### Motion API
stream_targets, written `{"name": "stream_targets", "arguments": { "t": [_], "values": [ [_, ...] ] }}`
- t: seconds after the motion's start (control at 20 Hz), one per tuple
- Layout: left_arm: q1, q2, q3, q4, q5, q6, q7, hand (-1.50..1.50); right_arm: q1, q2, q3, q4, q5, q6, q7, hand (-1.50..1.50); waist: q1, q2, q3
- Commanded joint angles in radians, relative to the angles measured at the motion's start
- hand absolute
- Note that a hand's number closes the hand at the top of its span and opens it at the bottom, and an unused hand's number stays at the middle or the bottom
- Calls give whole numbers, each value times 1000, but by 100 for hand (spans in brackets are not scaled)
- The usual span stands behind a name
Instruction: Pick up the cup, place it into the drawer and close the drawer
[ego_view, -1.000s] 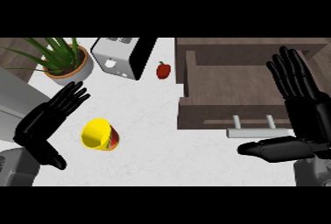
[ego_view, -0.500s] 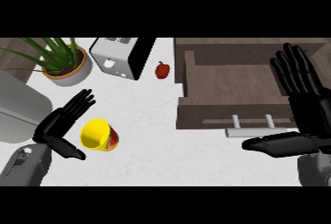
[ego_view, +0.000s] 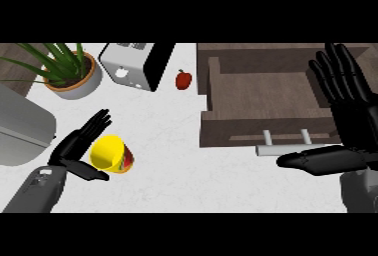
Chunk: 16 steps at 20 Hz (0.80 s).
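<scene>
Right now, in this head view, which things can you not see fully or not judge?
- Cup: its left side is in front of the left hand; contact cannot be judged.
- Drawer: the right hand covers its right wall.
- Grey appliance: cut off by the left edge.
- Potted plant: leaves cut off at the top.

I look from my head steeply down on the surface (ego_view: 170, 130); my forearms enter from the lower edge; it is my only view, sharing nothing.
</scene>
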Motion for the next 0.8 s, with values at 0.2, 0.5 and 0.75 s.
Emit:
{"name": "stream_targets", "arguments": {
  "t": [0.2, 0.5, 0.75],
  "values": [
    [2, -21, -26, 128, -42, -47, -267, -150, -9, -19, -25, 7, -17, 16, 0, -150, -6, 2, -1],
    [-44, -35, -31, 177, -45, -32, -289, -150, -22, -44, -45, 28, -46, 47, 6, -150, -16, 7, -2],
    [-71, -54, -40, 204, -53, -19, -312, -150, -50, -29, -36, -6, -50, 17, 62, -150, -16, 5, -3]
  ]
}}
